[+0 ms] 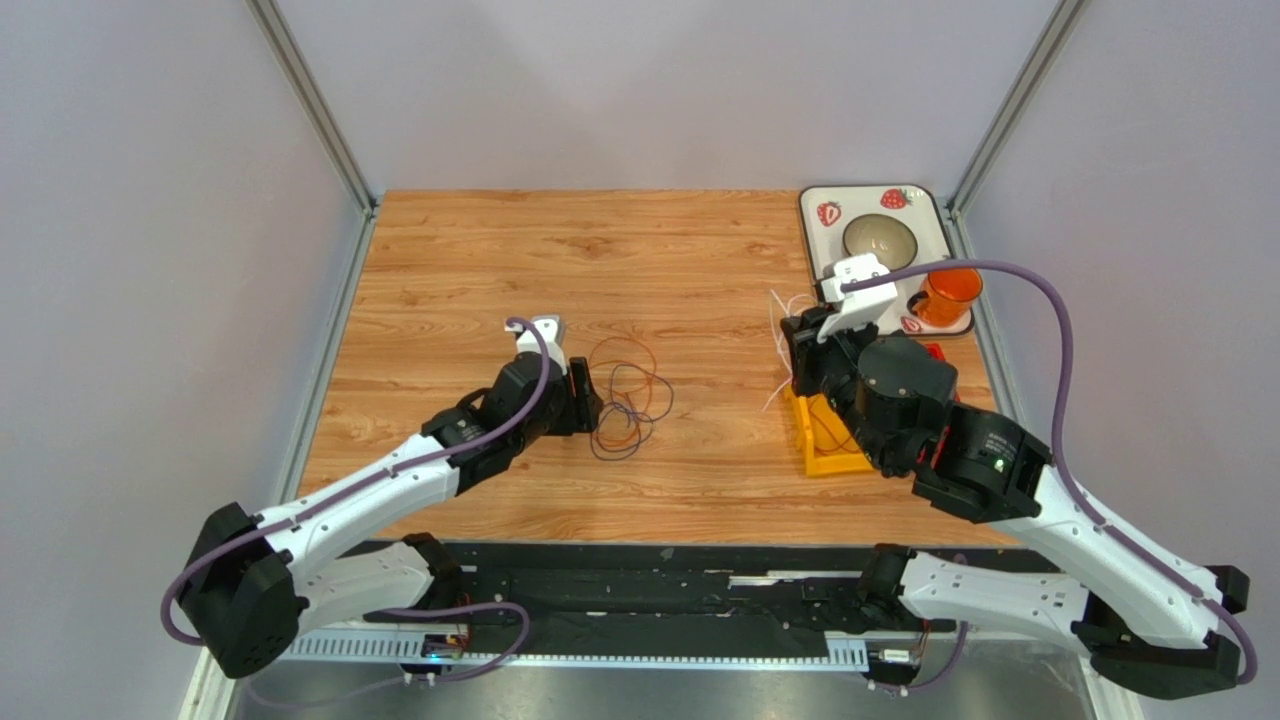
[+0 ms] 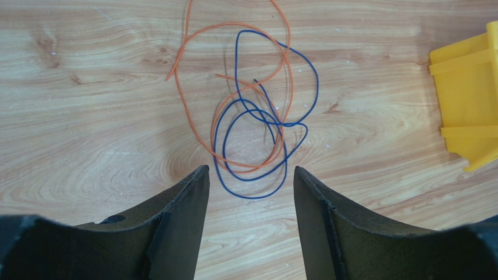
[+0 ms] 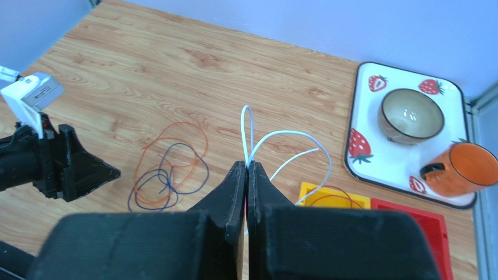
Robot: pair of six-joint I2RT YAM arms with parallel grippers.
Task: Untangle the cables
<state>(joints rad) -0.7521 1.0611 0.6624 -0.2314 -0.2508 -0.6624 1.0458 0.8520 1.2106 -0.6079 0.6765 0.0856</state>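
An orange cable (image 2: 234,24) and a dark blue cable (image 2: 252,198) lie tangled together on the wooden table (image 1: 451,270). My left gripper (image 2: 250,169) is open, low over the near end of the blue loop, and holds nothing. The same tangle shows as the orange cable (image 1: 624,356) and the blue cable (image 1: 657,393) just right of my left gripper (image 1: 597,408). My right gripper (image 3: 246,163) is shut on a white cable (image 3: 292,133), lifted above the table. A red cable (image 3: 333,188) lies in the yellow bin (image 3: 307,187).
A red bin (image 3: 421,219) adjoins the yellow one. At the far right corner a strawberry-print tray (image 3: 359,116) carries a bowl (image 3: 409,114) and an orange mug (image 3: 462,169). Grey walls enclose the table on three sides.
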